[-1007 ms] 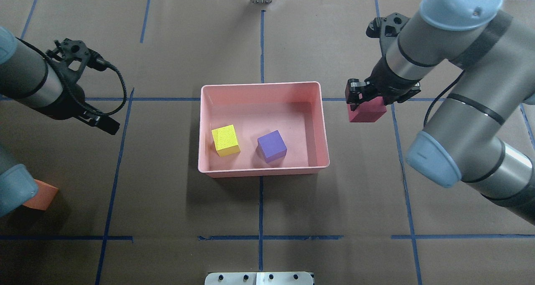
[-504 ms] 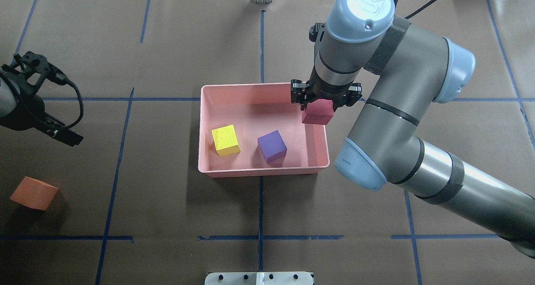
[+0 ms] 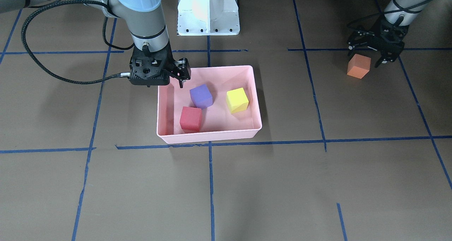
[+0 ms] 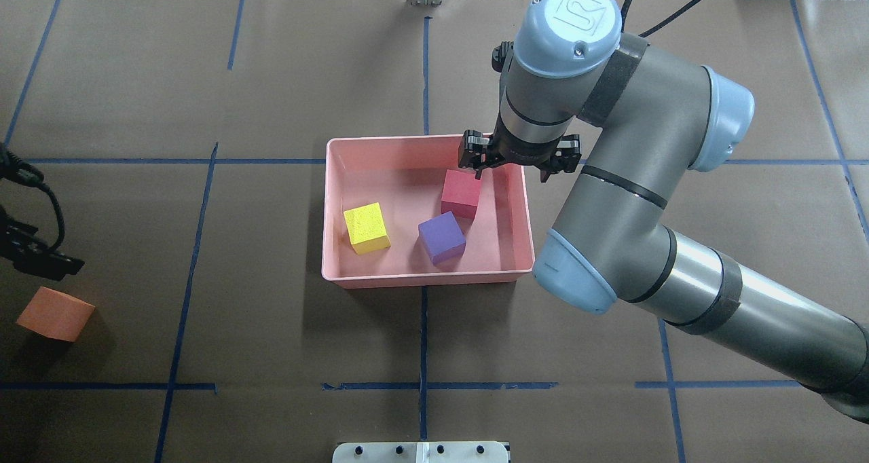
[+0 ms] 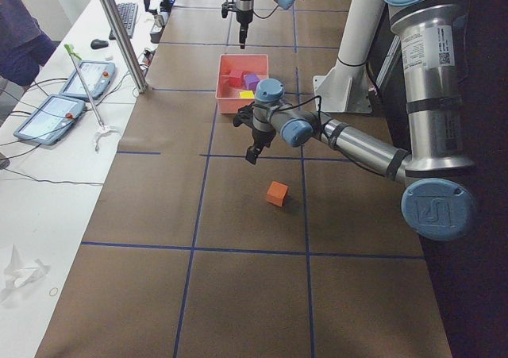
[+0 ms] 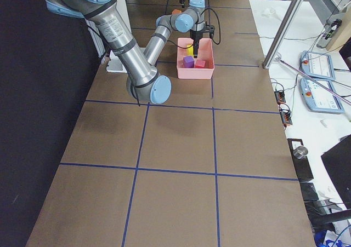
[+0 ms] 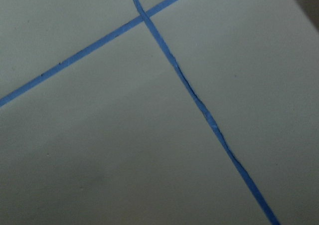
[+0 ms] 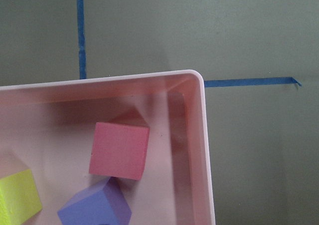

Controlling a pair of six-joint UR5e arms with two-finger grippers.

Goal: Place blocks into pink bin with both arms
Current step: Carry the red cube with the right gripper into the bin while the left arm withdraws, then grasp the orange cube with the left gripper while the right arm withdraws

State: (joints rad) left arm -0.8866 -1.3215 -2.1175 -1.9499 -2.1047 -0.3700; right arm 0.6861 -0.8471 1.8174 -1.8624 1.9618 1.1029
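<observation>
overhead and front views look down from opposite sides, sharing the pink bin (image 4: 428, 276); end views distant; wrist cameras close.

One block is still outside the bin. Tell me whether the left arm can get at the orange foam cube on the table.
Probably yes. The left gripper hovers open close by the orange foam cube, which sits alone on brown paper. The right arm is away at the light-pink plastic bin.

1. The right arm (image 4: 645, 178) is reaching forward, and its wrist is pointing straight down.
2. The right gripper (image 4: 516, 166) is spreading wide, holding nothing.
3. The left gripper (image 3: 370, 53) is hanging well above the table, fingers apart.
</observation>
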